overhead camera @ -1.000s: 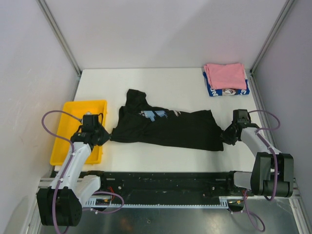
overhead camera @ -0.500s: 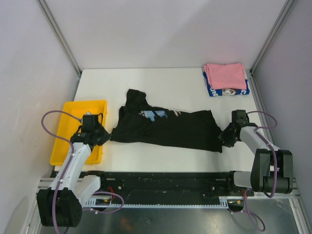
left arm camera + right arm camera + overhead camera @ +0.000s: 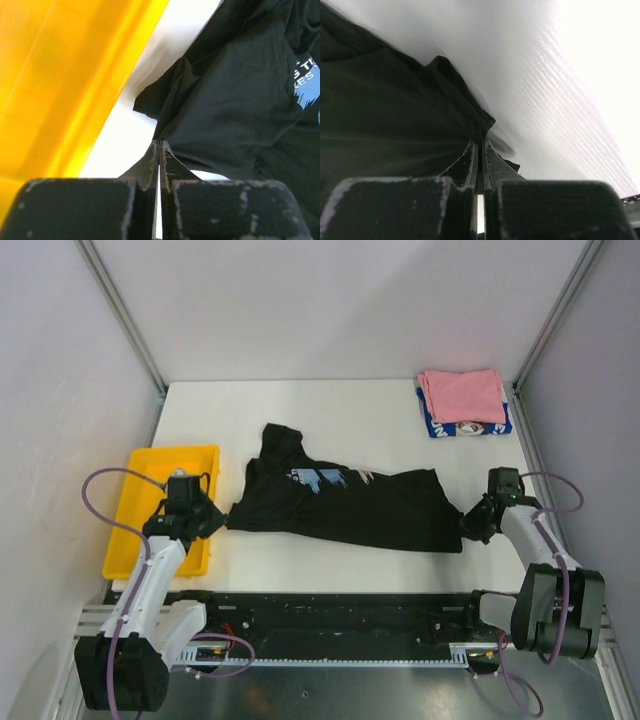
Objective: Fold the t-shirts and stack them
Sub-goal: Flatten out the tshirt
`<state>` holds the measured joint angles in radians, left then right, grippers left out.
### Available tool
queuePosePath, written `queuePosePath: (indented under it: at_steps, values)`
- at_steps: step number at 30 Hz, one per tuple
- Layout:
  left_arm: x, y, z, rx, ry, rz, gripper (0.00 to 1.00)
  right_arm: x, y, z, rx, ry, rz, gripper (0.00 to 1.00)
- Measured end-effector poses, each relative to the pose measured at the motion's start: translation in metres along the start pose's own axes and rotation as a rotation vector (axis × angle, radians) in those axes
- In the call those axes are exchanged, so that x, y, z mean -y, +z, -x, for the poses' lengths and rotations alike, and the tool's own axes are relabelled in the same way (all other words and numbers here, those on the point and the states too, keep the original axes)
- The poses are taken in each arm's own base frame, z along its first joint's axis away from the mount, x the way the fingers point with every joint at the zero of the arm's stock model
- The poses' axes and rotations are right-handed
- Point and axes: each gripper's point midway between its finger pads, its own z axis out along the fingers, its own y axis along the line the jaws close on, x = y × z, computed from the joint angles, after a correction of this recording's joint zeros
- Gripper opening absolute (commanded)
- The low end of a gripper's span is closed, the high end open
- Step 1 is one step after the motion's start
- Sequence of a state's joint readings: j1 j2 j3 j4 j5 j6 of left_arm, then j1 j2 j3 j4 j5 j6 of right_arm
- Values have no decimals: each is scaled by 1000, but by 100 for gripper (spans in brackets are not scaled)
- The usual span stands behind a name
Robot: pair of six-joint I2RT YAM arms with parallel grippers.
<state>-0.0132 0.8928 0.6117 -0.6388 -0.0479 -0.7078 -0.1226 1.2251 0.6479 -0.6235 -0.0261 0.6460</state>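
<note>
The black t-shirt (image 3: 340, 505) with a blue, brown and cream chest print lies stretched left to right across the middle of the white table. My left gripper (image 3: 217, 520) is shut on its left edge; the wrist view shows the black cloth (image 3: 240, 100) pinched at the fingertips. My right gripper (image 3: 466, 528) is shut on its right edge, the cloth (image 3: 395, 115) bunched at the fingertips. The pink t-shirt (image 3: 462, 395) lies folded on the folded blue-and-white t-shirt (image 3: 470, 428) at the back right corner.
A yellow plastic tray (image 3: 145, 500) sits at the left table edge, right beside my left gripper; its wall (image 3: 75, 75) fills the left of the left wrist view. Metal frame posts rise at both back corners.
My right gripper has pulled the shirt's right edge a little to the right after first moving inward. The shirt now lies more taut. The left gripper has barely moved.
</note>
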Motion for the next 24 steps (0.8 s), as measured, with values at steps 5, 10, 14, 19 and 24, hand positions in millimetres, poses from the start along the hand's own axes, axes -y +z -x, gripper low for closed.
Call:
queuePosePath:
  at_steps: [5, 10, 14, 19, 24]
  values:
    - [3, -4, 2, 12, -5, -21, 0, 0, -22, 11, 47, 27, 24, 8]
    - [7, -6, -8, -16, -19, -65, 7, -13, -41, 25, 96, 26, 71, 14]
    - [1, 0, -40, -102, -33, -71, 33, -10, -40, 20, 74, 21, 57, 18]
    - [4, 0, -63, -170, 7, -81, 38, -9, -38, 15, 57, 10, 47, 17]
    - [18, 0, -53, -185, 75, -60, 36, -5, -32, 10, 33, 11, 27, 16]
